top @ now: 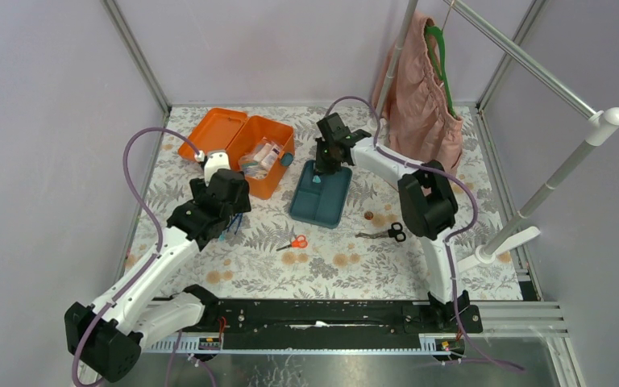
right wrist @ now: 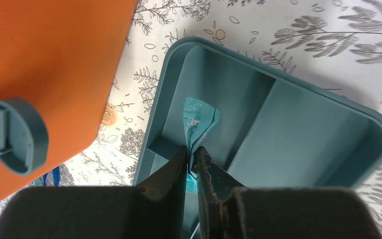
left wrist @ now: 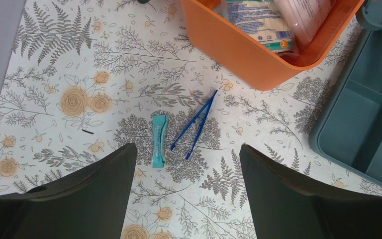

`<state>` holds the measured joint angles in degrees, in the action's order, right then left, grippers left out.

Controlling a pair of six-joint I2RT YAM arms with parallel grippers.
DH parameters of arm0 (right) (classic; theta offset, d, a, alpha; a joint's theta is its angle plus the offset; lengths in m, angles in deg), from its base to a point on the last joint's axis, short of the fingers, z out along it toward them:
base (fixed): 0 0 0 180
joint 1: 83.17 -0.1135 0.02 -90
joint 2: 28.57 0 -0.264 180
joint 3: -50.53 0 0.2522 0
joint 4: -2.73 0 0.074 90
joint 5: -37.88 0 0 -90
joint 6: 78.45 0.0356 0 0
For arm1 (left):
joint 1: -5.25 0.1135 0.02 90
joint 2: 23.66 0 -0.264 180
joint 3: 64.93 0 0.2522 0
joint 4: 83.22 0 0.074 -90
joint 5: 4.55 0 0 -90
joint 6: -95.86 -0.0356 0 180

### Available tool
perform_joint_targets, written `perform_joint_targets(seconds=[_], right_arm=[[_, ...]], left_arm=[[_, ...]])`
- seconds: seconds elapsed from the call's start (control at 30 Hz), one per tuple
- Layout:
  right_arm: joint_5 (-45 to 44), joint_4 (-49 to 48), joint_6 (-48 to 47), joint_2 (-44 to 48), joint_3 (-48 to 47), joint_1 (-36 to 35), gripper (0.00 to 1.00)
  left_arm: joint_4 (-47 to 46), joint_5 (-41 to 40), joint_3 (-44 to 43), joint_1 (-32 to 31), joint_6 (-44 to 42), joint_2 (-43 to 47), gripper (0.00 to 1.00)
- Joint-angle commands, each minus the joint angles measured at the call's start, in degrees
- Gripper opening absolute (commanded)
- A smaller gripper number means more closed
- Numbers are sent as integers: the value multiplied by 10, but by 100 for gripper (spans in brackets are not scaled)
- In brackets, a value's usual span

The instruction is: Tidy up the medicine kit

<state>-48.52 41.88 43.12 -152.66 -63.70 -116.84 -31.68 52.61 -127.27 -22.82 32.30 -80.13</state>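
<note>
Logged right gripper (right wrist: 193, 149) pinched on teal sachet (right wrist: 199, 117) over tray (right wrist: 323, 92). Logged left gripper (left wrist: 186, 147) spread wide above blue tweezers (left wrist: 196, 124) and second sachet (left wrist: 158, 139), near orange box (left wrist: 238, 50).

Top view: lower-centre tablecloth (top: 338, 270) is left open, interrupted only by orange scissors, black scissors and a small round brown object. A narrow gap is seen between medicine kit (top: 263, 185) and insert tray (top: 326, 205). Tray's upper end is occupied by right gripper (right wrist: 193, 157), clamped on teal packet (right wrist: 199, 119).
</note>
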Motion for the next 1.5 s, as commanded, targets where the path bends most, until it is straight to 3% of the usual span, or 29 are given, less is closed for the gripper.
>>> perform_joint_targets(seconds=[0.0,0.27,0.4,0.57,0.77,0.97,1.17,1.33,1.47], right_arm=[[47,1,8,-28,-52,-9,21],[31,-3,-9,-14,-43,-9,35],[17,-2,-31,31,-13,-9,37],[-7,-16,-70,140,97,-9,40],[-112,-11,-84,298,280,-8,44],[-174,5,-20,432,451,-8,47],[-220,11,101,522,549,-8,63],[-170,-28,213,541,612,-8,66],[-185,-21,279,513,613,-8,67]], left_arm=[[12,-10,0,5,19,14,84],[11,20,12,8,62,7,85],[9,24,20,9,76,3,85],[-13,47,32,12,88,-12,85],[-44,85,23,12,91,-60,85],[-58,107,17,12,97,-84,84],[-67,111,22,12,92,-86,84],[-67,114,22,12,87,-85,84],[-66,117,24,12,85,-77,84]])
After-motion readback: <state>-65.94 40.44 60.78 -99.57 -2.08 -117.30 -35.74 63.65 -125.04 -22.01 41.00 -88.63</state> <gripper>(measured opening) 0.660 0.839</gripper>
